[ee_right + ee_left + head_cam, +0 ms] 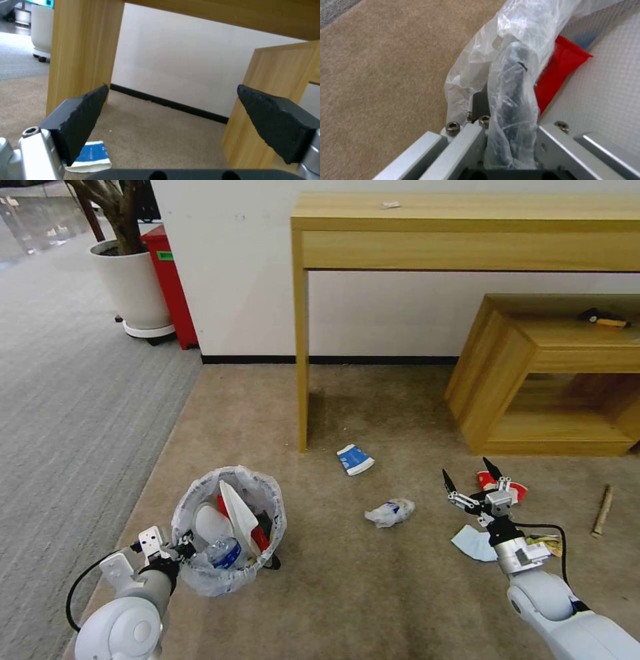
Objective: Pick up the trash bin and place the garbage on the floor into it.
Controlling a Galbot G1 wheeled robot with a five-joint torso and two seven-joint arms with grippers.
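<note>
The trash bin (227,530), with a crinkled bag over its rim, holds a white slipper (239,513), a red wrapper (560,70) and a bottle (223,553). My left gripper (180,548) is shut on the bin's near rim (511,100). On the beige floor (373,593) lie a blue-white carton (355,459), a crumpled plastic bag (390,511), a blue mask (475,543), a red-white cup (503,485) and a wooden stick (602,510). My right gripper (472,477) is open and empty, just left of the cup, above the mask. The carton (90,156) shows past its fingers (80,122).
A tall wooden console table (467,220) stands against the wall, its leg (302,360) coming down behind the carton. A low wooden shelf unit (553,373) is at the right. A white plant pot (133,287) and a red box (170,287) stand beside the grey ribbed carpet (67,400).
</note>
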